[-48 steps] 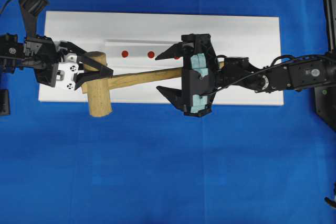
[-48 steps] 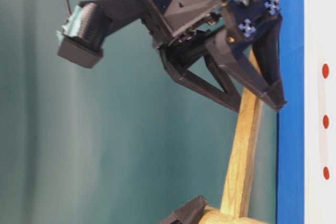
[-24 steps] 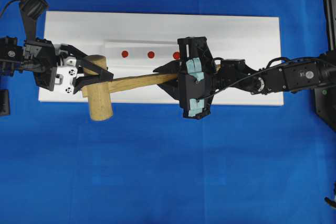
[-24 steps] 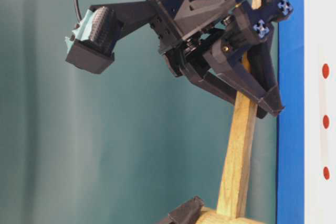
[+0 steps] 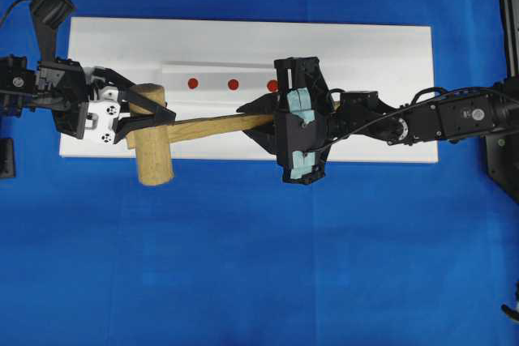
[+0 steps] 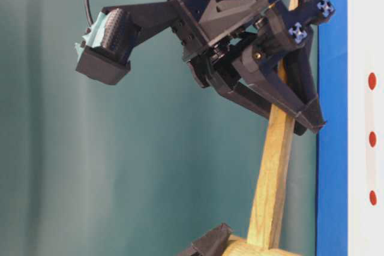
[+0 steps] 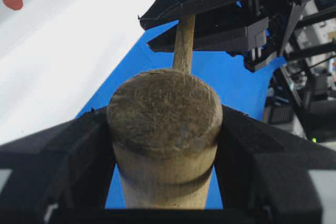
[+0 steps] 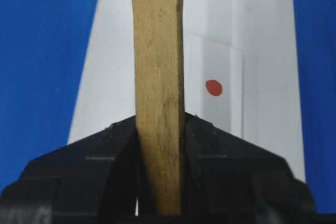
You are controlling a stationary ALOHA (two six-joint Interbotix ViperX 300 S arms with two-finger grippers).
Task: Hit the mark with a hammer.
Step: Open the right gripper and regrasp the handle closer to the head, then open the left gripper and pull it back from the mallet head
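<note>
Right end effector (image 5: pixel 258 119) has closed on the hammer (image 5: pixel 203 126) handle since a second ago; left end effector (image 5: pixel 150 115) holds the head, hammer held in the air over the white block (image 5: pixel 389 46). Judged: stiff wood, head-heavy, smooth squared handle. Mid-handle hold may twist; gripping nearer the head would steady it.

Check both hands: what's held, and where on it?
Both hold the hammer. The left hand clamps the thick head; the right hand is shut on the handle, partway along it.
</note>
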